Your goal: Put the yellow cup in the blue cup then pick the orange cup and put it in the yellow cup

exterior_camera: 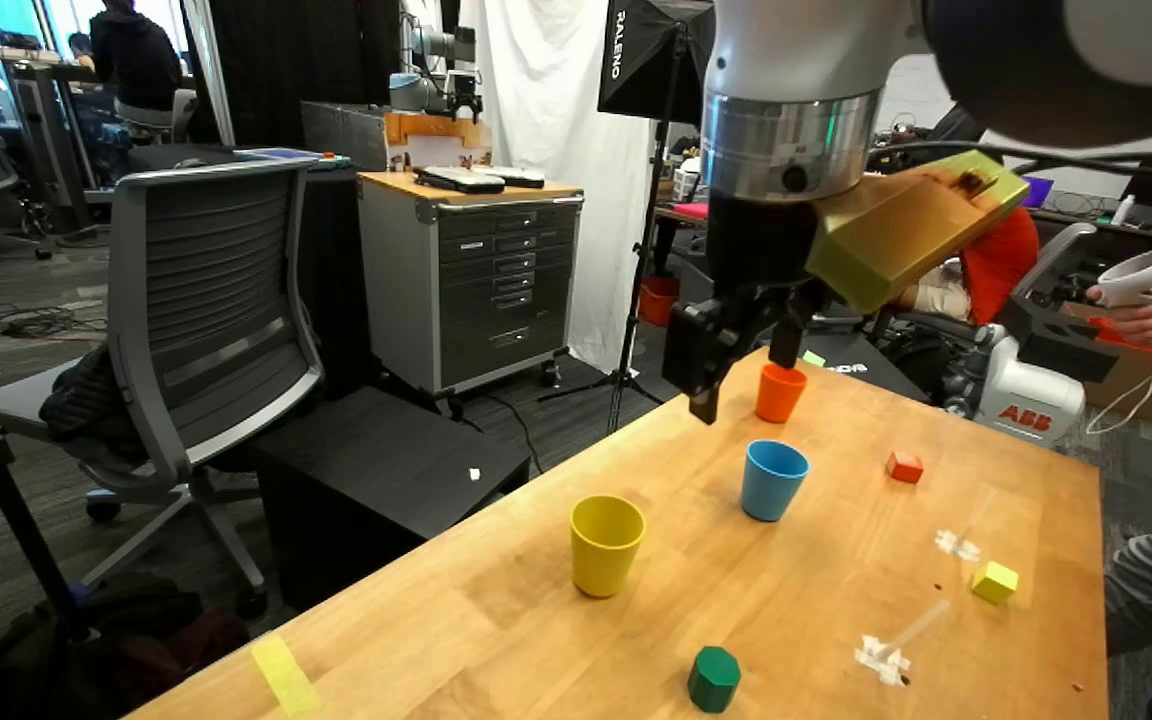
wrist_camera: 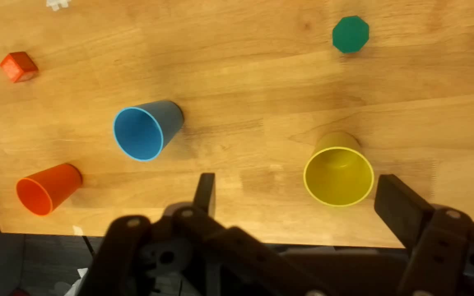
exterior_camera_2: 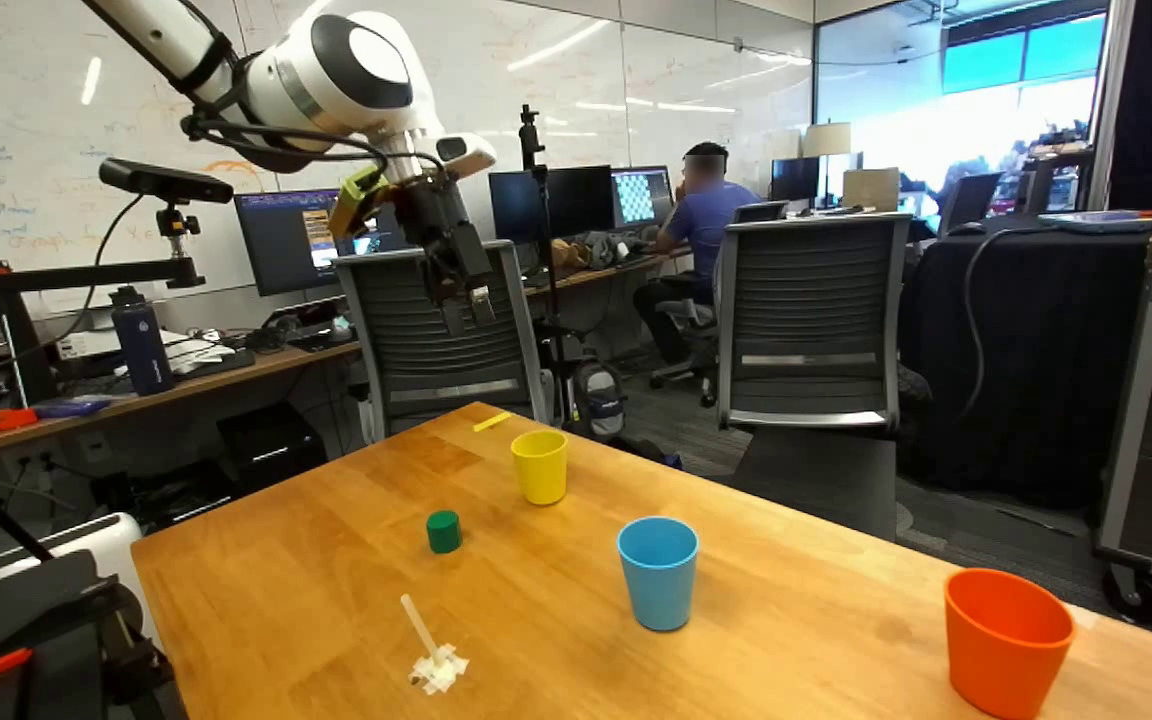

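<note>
1. Target, judging by the task: the small bright-yellow, round, tapered plastic cup (wrist_camera: 339, 170), upright on the pale wooden table (wrist_camera: 241, 82), apart from the small light-blue, round, tapered plastic cup (wrist_camera: 148, 130) and to the right of it in the wrist view. Nothing nested yet.
2. Your dark two-finger gripper (wrist_camera: 297, 178): jaws wide apart, holding nothing. Both exterior views put it in the air, higher than the blue cup's rim.
3. Expect the yellow cup to be light and fairly stiff, with a little give if you squeeze hard (a guess from looks; weight can't be seen). Smooth plastic may slip, and it could tip at a nudge, so centre your fingers (wrist_camera: 401, 207) before lowering.
4. Take hold high, just under the rim, on opposite sides. The wall narrows downward: a low hold may slide on the slope, then leave your fingers knocking the blue cup's rim at insertion.
5. Next in line: the small orange-red, round, tapered plastic cup (wrist_camera: 49, 189), upright on the far side of the blue cup from the yellow one. Probably the same feel; you can plan the same rim hold.
</note>
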Robot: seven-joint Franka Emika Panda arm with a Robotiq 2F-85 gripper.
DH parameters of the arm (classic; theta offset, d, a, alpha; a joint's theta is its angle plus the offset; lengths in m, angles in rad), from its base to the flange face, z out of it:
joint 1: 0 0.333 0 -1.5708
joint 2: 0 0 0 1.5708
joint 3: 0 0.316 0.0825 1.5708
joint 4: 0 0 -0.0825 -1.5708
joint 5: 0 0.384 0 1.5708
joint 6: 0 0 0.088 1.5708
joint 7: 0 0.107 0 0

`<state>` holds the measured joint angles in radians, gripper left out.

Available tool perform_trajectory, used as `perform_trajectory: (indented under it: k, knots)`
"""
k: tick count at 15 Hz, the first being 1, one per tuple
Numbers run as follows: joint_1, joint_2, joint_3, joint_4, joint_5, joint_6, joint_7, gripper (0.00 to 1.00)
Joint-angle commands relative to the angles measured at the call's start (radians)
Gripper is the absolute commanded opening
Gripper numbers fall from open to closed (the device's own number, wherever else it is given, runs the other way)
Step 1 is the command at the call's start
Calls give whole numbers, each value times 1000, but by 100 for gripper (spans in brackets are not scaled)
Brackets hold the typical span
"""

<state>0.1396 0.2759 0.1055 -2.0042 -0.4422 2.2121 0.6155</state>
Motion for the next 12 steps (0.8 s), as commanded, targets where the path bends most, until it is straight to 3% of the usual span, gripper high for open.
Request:
perform_trajectory:
  k: [1,10,12]
  knots:
    - [61,69,-46,40,-27,-8,59,100]
    - [38,160,-173,139,-27,-30,47,100]
    - [62,182,-185,152,-51,-32,76,100]
